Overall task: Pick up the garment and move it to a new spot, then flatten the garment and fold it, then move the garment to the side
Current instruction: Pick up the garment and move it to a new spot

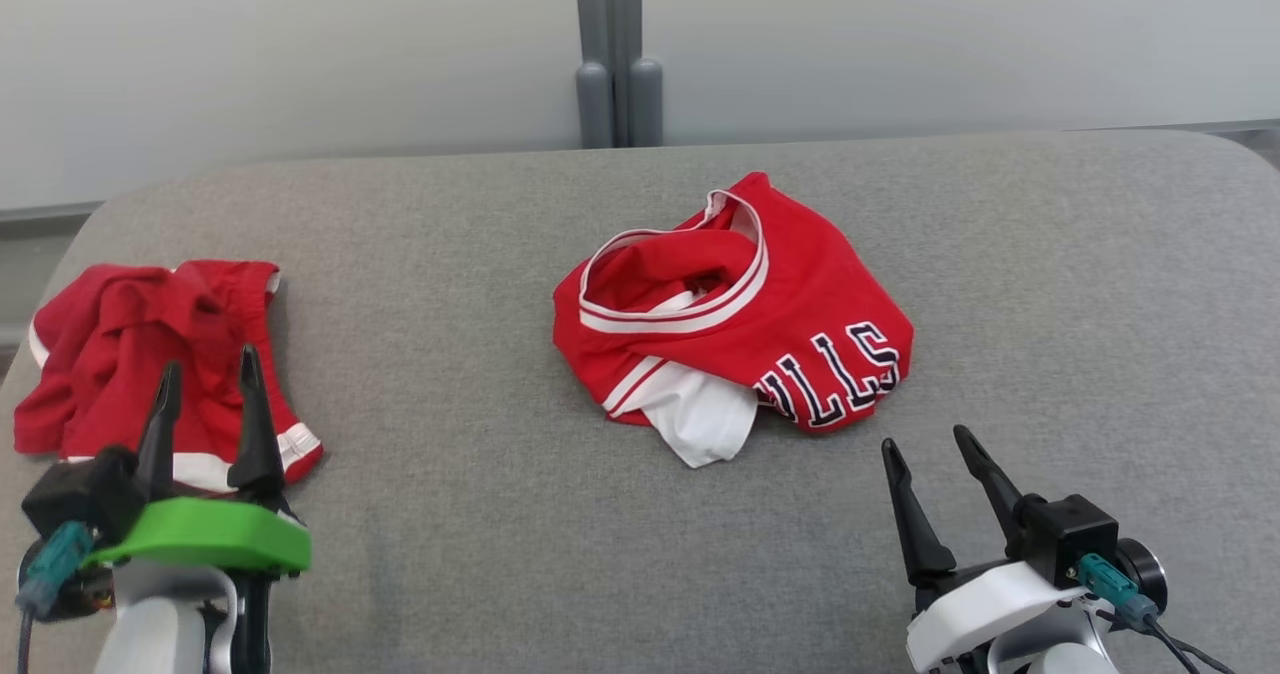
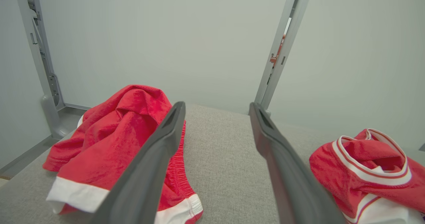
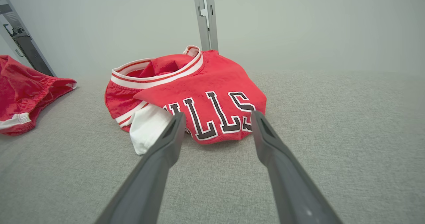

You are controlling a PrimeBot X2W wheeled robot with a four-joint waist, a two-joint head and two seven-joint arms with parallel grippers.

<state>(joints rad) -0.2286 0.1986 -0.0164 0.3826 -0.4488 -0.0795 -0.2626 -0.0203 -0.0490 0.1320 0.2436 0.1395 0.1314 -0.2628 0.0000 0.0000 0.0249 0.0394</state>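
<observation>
A crumpled red garment with white hems [image 1: 120, 339] [image 2: 116, 127] [image 3: 20, 91] lies at the left edge of the grey padded table [image 1: 500, 514]. My left gripper [image 1: 210, 359] [image 2: 216, 105] hovers over its near end, open, with nothing between the fingers. A second red garment, a bunched jersey with white trim and dark lettering [image 1: 800, 294] [image 2: 365, 170] [image 3: 206, 81], sits in the middle of the table. My right gripper [image 1: 925, 438] [image 3: 217, 114] is open and empty just in front of the jersey's lettered side, not touching it.
A pale wall with a grey vertical post [image 1: 617, 54] stands behind the table's far edge. The table's rounded left corner lies close to the left garment. Bare grey cloth stretches between the two garments and to the right of the jersey.
</observation>
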